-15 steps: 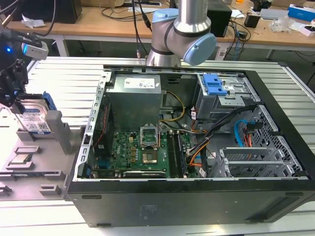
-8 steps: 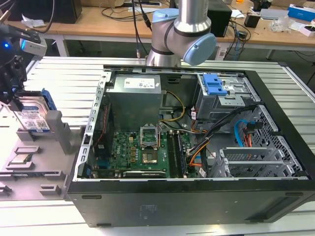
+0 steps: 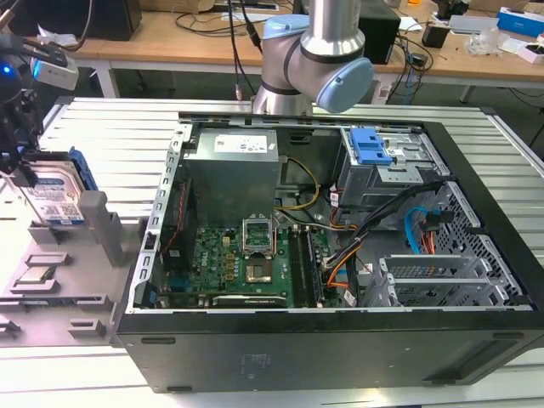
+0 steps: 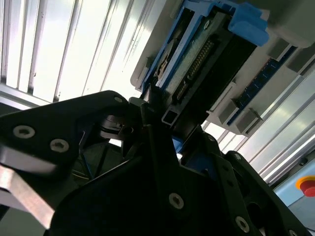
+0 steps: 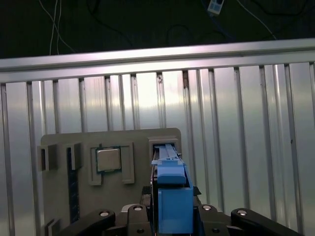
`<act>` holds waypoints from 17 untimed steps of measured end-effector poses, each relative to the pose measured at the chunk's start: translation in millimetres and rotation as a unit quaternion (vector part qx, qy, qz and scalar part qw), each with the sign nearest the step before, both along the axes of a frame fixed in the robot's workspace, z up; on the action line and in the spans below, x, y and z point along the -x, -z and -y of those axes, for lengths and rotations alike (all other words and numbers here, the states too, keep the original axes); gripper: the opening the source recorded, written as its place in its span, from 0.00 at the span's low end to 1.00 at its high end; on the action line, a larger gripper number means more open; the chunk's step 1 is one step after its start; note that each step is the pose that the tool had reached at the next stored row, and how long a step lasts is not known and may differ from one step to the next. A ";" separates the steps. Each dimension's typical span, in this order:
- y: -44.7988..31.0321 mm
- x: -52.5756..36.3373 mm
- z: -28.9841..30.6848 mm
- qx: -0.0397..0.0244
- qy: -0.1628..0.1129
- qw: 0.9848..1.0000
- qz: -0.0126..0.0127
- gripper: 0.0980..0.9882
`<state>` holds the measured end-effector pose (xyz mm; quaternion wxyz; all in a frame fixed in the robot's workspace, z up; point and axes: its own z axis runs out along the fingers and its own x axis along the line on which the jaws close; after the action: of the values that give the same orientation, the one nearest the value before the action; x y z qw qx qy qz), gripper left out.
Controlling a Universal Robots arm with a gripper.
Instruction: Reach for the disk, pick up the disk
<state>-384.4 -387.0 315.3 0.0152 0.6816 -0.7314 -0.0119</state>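
Closest to the wrist cameras, the end effector [image 5: 171, 221] straddles the disk [image 5: 170, 189]. The disk stands on edge in a slot of the grey holder [image 5: 59, 206], probably so that its flat faces are offered to a side grasp. Whether the grip has closed I cannot tell. Just beside the slot, a chip [image 5: 108, 159] lies flat in its own recess. Beyond runs the ribbed bench [image 5: 246, 123], and the open computer case [image 3: 340, 348] sits well apart.

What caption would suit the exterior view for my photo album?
Robot gripper at an upright disk in a grey holder, beside an open computer case.
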 end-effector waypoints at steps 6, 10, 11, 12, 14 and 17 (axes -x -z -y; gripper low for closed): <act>-8.9 -0.2 0.0 0.000 0.000 1.000 0.000 0.30; -16.0 -0.3 0.0 0.000 0.000 1.000 0.000 0.30; -17.5 -0.3 0.0 0.000 0.000 1.000 0.000 0.30; -19.7 -0.3 0.0 0.000 0.000 1.000 0.000 0.30; -24.5 -0.3 -0.1 0.000 0.000 1.000 0.000 0.30; -29.8 -0.4 -0.1 0.000 0.000 1.000 0.000 0.30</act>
<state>-384.1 -386.9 345.2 0.0153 0.6817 -0.7314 -0.0119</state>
